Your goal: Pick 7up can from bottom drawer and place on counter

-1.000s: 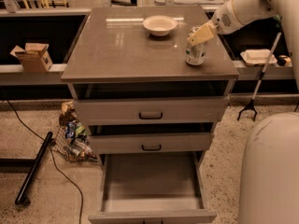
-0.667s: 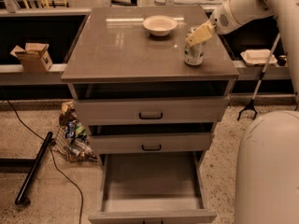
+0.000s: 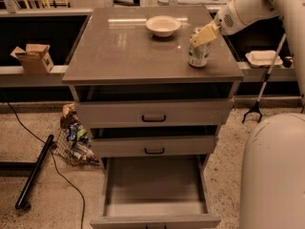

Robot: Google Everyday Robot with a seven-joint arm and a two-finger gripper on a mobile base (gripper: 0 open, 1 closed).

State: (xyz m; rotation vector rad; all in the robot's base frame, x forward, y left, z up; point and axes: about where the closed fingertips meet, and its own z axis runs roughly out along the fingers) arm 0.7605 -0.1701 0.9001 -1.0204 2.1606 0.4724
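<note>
Pale-tipped gripper (image 3: 203, 35) at top of small whitish-green metal 7up can (image 3: 198, 54), upright right of cream round bowl (image 3: 163, 26); clamped or loose, cannot tell.

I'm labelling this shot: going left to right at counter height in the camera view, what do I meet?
Cardboard box → bowl → 7up can standing on the counter, with the gripper at its top → white tray.
</note>
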